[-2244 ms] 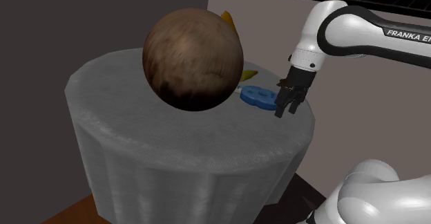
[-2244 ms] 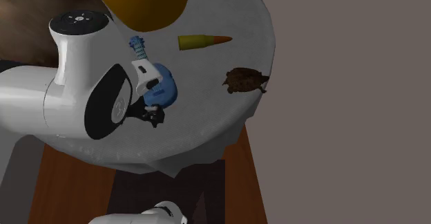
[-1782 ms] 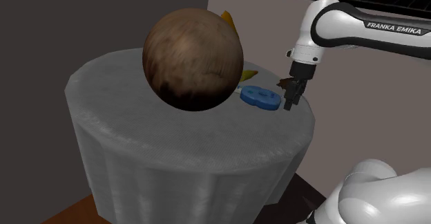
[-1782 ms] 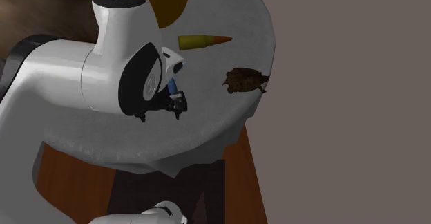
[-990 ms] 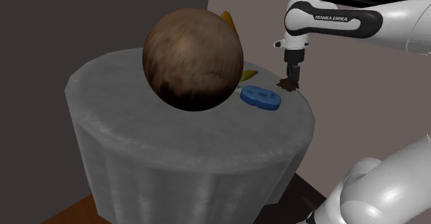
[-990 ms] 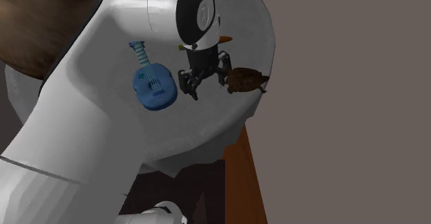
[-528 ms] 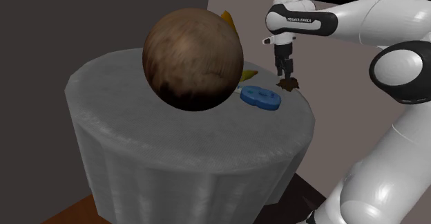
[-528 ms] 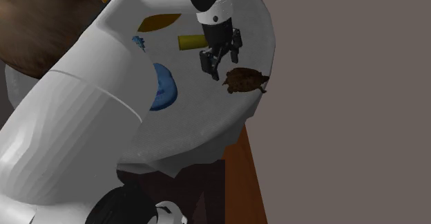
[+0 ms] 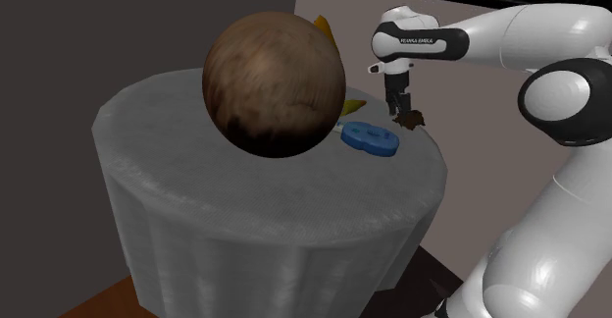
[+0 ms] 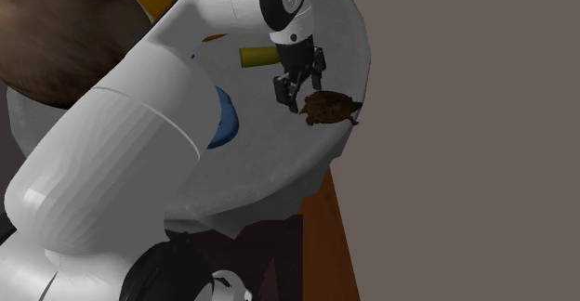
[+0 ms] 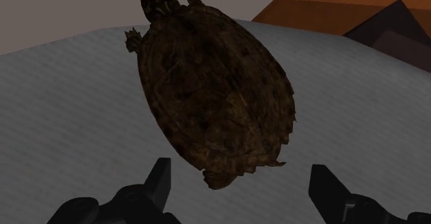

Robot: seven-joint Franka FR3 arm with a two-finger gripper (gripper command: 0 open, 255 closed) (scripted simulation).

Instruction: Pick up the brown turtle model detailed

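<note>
On round grey counter [image 9: 196, 198]: big brown ball [image 9: 275, 82], blue toy guitar [image 9: 371, 137] nearer the edge, then dark brown turtle [image 10: 327, 107] flat on its belly, close to rim at shoulder view's right, just beside guitar. Over turtle's rear end, jaws spread wide apart, gripping nothing, fingertips [image 11: 160, 174] either side of shell w/o touching it.

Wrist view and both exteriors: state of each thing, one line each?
turtle model: flat on the table, shell up, not grasped.
gripper: open, above the turtle model, not touching it.
blue toy guitar: lying flat on the table.
yellow cartridge: on its side on the table.
brown ball: untouched; what supports it cannot be seen.
</note>
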